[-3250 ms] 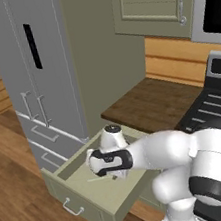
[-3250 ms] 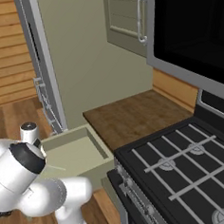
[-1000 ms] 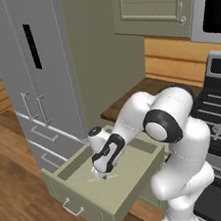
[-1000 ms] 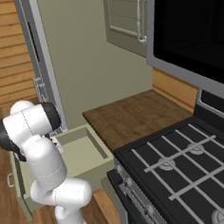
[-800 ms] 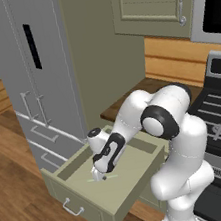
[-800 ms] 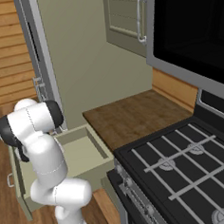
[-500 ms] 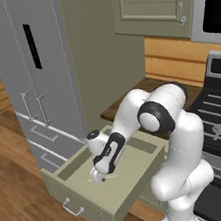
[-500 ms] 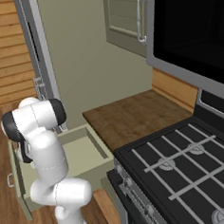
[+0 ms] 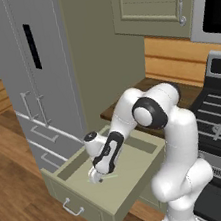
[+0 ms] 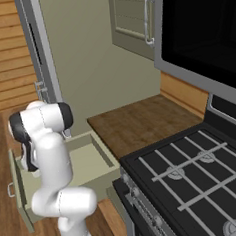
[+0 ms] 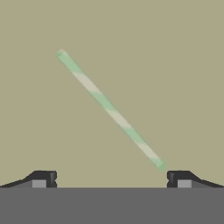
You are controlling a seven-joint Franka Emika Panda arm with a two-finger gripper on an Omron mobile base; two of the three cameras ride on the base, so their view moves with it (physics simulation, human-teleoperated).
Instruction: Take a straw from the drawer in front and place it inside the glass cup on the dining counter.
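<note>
My jaws stand fully open, empty, above the thin pale green-and-white striped straw (image 11: 110,109), which lies diagonally from ten to four o'clock on the floor of the open sage-green drawer (image 9: 126,190).

The drawer (image 9: 126,190) stands pulled out from the sage-green base beside the grey fridge (image 9: 27,70). On the drawer's flat floor lies the straw (image 11: 110,109), a thin stick banded green and white, resting flat and diagonal in the hand view
</note>
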